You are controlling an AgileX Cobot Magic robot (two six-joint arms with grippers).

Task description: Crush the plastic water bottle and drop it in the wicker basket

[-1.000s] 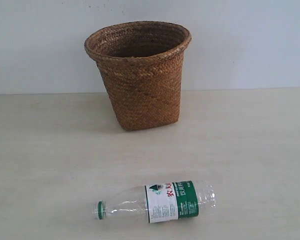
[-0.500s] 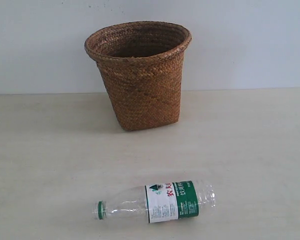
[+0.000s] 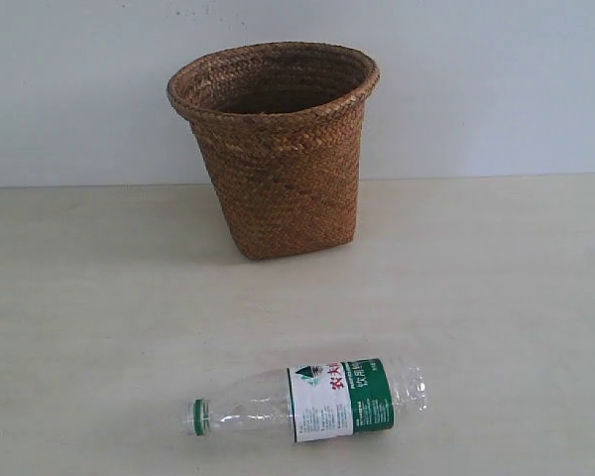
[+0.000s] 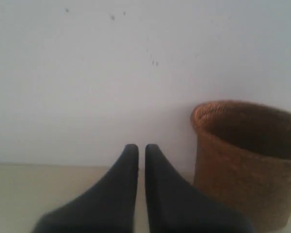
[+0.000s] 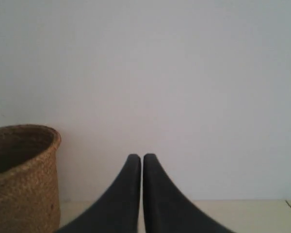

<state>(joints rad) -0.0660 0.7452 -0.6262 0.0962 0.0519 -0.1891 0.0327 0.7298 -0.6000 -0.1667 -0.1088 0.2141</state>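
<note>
While the plastic water bottle (image 3: 317, 402) lies on its side close to the near edge of the counter (image 3: 496, 297), about midway along it, your wicker basket (image 3: 278, 178) stands upright near the far edge, roughly centred, right in front of the white wall (image 3: 496, 89). Bottle and basket are well apart, with bare counter between them. The bottle's green cap (image 3: 199, 416) points toward the left edge and its base toward the right edge. It keeps its full round shape, uncrushed, with the white-and-green label (image 3: 342, 400) and its red characters facing up. The basket's inside is dark, so you can't tell what it holds.

Your left hand (image 4: 141, 147) has its two dark fingers (image 4: 119, 194) together with only a thin slit between them and nothing clamped. The basket sits beyond the tips. Your right hand (image 5: 141, 158) has its fingers pressed together and is empty, aimed at the wall above the counter, with the basket again farther off.
</note>
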